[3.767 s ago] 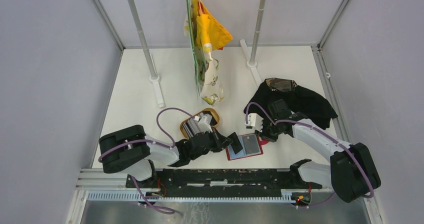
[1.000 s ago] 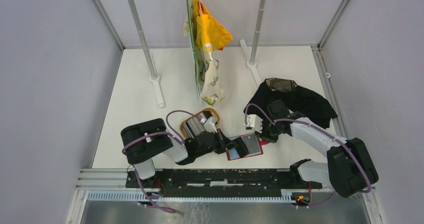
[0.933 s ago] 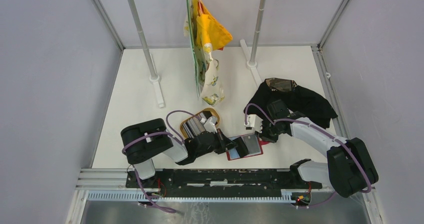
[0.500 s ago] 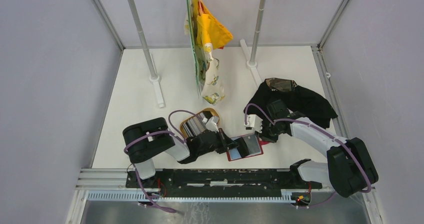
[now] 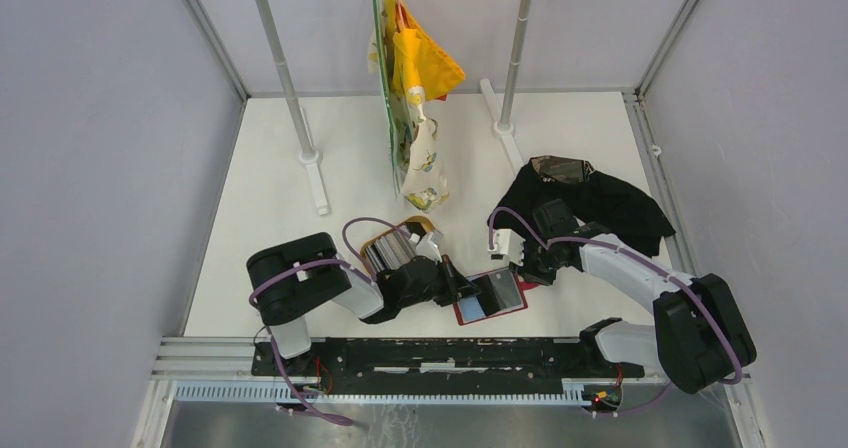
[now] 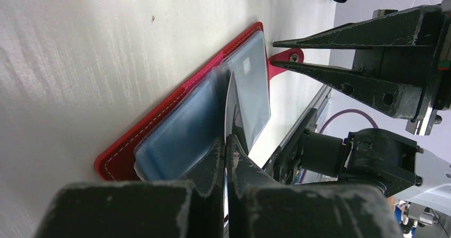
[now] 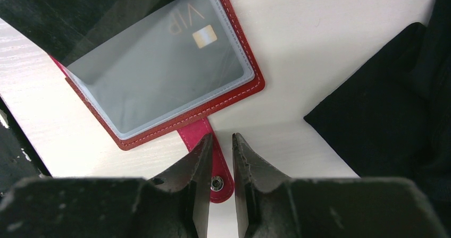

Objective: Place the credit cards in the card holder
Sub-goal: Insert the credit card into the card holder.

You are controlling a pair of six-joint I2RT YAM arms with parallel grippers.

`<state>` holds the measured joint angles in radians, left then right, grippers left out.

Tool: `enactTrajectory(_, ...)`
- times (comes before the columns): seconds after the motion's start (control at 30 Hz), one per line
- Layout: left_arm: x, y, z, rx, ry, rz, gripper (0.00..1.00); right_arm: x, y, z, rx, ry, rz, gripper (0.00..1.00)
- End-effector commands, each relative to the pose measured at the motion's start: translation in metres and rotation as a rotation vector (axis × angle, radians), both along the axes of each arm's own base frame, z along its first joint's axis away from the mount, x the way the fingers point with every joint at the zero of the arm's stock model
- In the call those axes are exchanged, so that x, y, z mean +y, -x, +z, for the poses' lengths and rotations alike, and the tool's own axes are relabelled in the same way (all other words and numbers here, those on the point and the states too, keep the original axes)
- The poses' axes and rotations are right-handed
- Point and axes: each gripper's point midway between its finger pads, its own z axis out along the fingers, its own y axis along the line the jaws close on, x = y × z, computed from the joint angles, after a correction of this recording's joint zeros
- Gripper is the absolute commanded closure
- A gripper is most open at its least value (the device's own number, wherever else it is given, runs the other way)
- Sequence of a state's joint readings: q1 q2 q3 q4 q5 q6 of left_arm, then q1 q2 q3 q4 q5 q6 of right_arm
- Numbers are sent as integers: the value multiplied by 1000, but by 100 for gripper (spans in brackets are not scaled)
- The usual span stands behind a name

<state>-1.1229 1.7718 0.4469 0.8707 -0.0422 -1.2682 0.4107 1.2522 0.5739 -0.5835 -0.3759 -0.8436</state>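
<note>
The red card holder [image 5: 488, 298] lies open on the table; in the right wrist view [image 7: 234, 97] its clear sleeve shows a silvery card [image 7: 159, 70] marked VIP. My left gripper [image 5: 462, 290] is shut on a thin dark credit card [image 6: 232, 102], seen edge-on, with its far edge at the holder's [image 6: 119, 153] blue-tinted sleeves. My right gripper [image 7: 219, 137] stands with its jaws a narrow gap apart over the holder's strap tab and snap stud [image 7: 216, 183]. More cards [image 5: 385, 253] stand in the tan tray [image 5: 428, 230].
A black cloth [image 5: 600, 203] lies just right of the right gripper and fills the right side of the right wrist view [image 7: 393, 116]. Two rack posts [image 5: 310, 153] and hanging yellow and patterned cloths [image 5: 415, 108] stand further back. A metal rail [image 5: 450, 353] runs along the near edge.
My left gripper has carried the card slightly to the right, still at the holder's sleeves. The right gripper has stayed on the strap tab.
</note>
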Motion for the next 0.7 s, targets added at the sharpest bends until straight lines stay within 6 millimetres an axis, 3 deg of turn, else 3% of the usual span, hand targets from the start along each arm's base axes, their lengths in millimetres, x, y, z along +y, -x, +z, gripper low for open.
enactTrajectory(0.0,1,1,-4,51,-15,11,98,-9,8,-13,28,58,19,75)
enactTrajectory(0.67,0,6,-1,119,-7,19,98,-11,9,-16,32,74,21,75)
